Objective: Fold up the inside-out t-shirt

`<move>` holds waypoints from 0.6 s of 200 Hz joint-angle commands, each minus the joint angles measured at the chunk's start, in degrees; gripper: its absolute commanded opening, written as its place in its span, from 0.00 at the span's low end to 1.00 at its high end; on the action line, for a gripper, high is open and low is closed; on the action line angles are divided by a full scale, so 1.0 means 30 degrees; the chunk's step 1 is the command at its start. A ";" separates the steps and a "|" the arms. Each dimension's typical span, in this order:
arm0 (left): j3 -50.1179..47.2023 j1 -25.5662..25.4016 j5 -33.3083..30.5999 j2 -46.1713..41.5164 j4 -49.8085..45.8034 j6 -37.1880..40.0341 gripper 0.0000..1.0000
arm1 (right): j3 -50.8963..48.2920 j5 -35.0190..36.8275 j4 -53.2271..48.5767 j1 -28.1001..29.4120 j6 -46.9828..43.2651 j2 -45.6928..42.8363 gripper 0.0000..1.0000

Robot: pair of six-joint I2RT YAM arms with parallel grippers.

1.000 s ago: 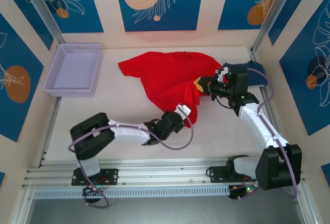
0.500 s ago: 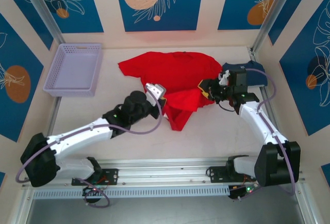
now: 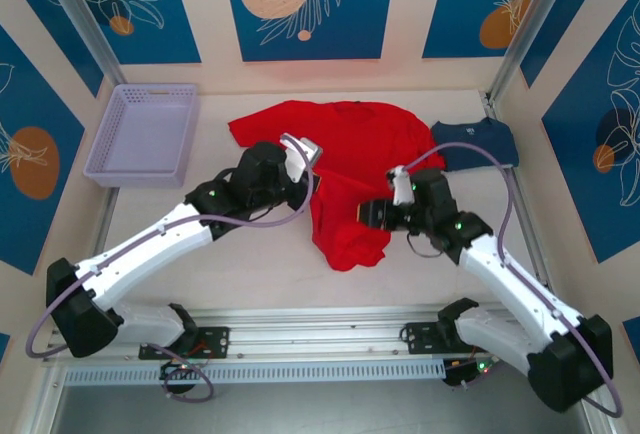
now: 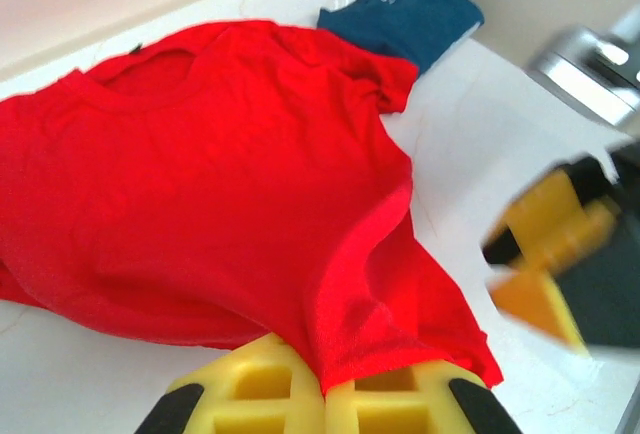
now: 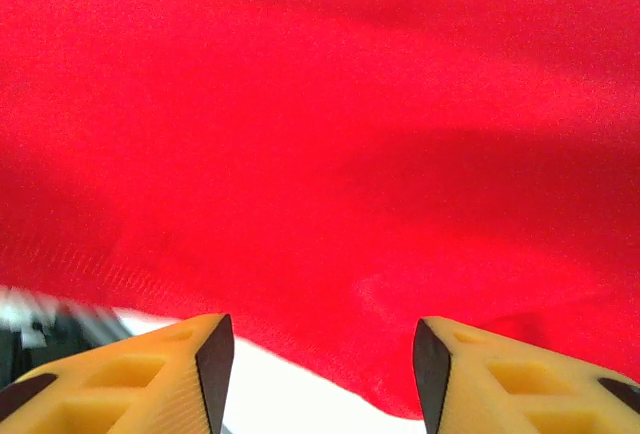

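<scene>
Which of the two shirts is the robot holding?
The red shirt: the left gripper is clamped on its edge. Nothing grips the smaller blue shirt.

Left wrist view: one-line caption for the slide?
Left gripper shut on an edge of the red t-shirt, which spreads across the white table, navy t-shirt beyond.

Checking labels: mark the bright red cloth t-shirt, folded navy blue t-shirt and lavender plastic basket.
bright red cloth t-shirt (image 3: 360,139): top external, chest panel.
navy blue t-shirt (image 3: 475,144): top external, middle.
lavender plastic basket (image 3: 145,134): top external, bare floor.
</scene>
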 commanded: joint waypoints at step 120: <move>0.1559 0.0422 0.0894 0.0436 -0.2442 -0.0675 0.00 | -0.3588 0.7521 1.0289 0.7655 -0.2249 0.7299 0.52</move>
